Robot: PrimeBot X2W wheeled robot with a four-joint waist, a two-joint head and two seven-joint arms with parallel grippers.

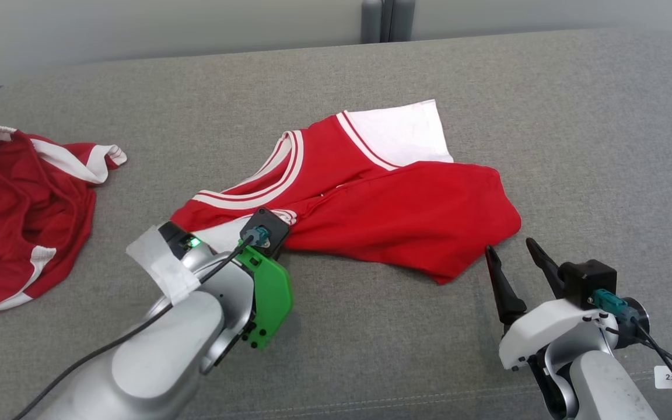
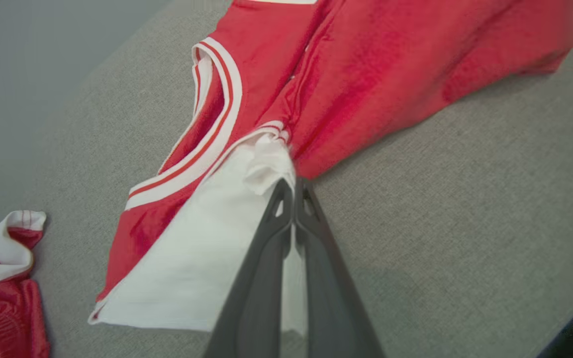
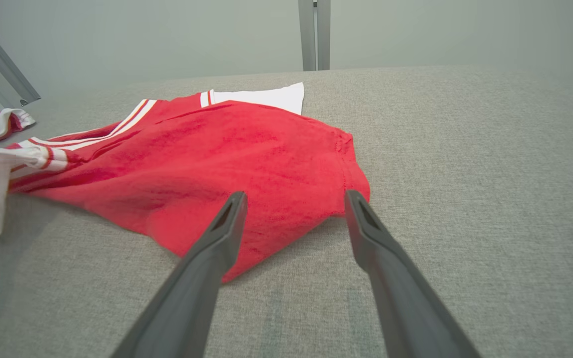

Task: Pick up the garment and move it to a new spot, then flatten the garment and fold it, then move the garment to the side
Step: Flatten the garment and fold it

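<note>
**Position of work.** The red jersey-style garment with white sleeves and red-and-white striped trim lies loosely spread at the middle of the grey fabric-covered surface. One white sleeve is at the far side and the other is at the near left. It is not flat: a ridge runs along the body and the near left end is bunched. A second red garment with white trim lies crumpled at the far left, well apart from the first.

**Grippers.** The left gripper has its two dark fingers pressed together. A small pinch of cloth sits at the tips, where the near white sleeve meets the red body. The right gripper stands with its fingers spread wide and holds nothing. It is just off the near right corner of the garment, with the hem showing between its fingers in the right wrist view.

**Step in hand (judged).** This appears to be the flattening of the garment where it lies, with one side gripped and the other not yet taken.

**Recommendations.**
- Treat the left hold as shallow, since little cloth is caught. Pull slowly and check that the fold does not slide out.
- Bring the right fingers over the near right corner so one goes above and one below the hem, then close on a good margin of cloth.
- Draw both ends gently apart, so the body lies flat rather than twisting.
- Keep the spread cloth away from the second garment on the left.
</note>
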